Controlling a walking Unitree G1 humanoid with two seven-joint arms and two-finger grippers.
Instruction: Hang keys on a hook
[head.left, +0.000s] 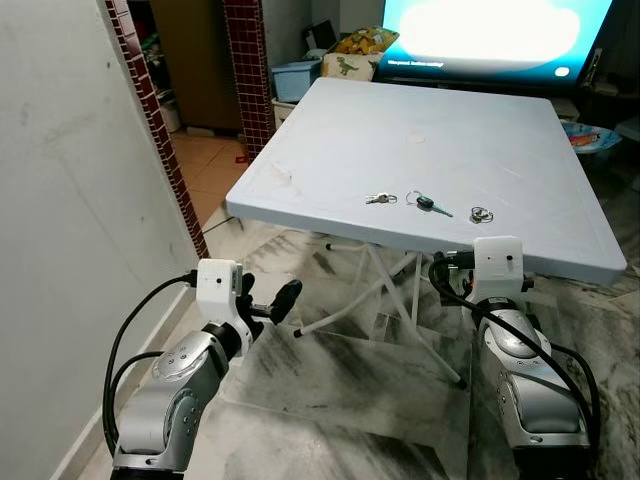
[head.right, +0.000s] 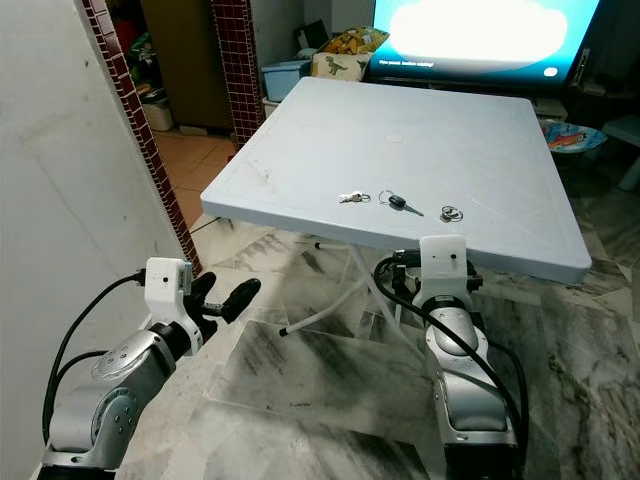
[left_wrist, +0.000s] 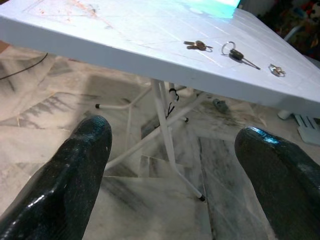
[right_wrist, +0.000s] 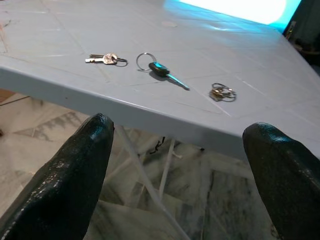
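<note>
— Looking down from the head cameras, what is lying on the table (head.left: 330, 140)?

— Three sets of keys are sitting in a row near its near edge: a small silver key bunch (head.left: 379, 198) on the left, a black-headed key (head.left: 428, 204) on a ring in the middle, and a little ring of keys (head.left: 481, 214) on the right. They are lying apart from one another.

— Where are the arms hanging?

— Both are waiting above the tabletop level. The left gripper (head.left: 275, 304) is hovering over the marble floor (head.left: 340, 400), in front of the table's near edge, its fingers parted and holding nothing. The right arm (head.right: 455, 370) is held just in front of the near edge, near the ring of keys; a bright screen (head.left: 490, 30) is glowing beyond the far edge.

— And the left wrist camera?

— Its two black fingers (left_wrist: 70, 175) are standing wide apart, empty, pointing at the white table legs (left_wrist: 165, 125) beneath the top.

— The right wrist?

— The right gripper (right_wrist: 185, 165) is gaping wide too, gripping nothing, aimed at the table's near edge. The black-headed key is showing between the fingertips, farther on, with the silver bunch and the ring of keys either side of it.
</note>
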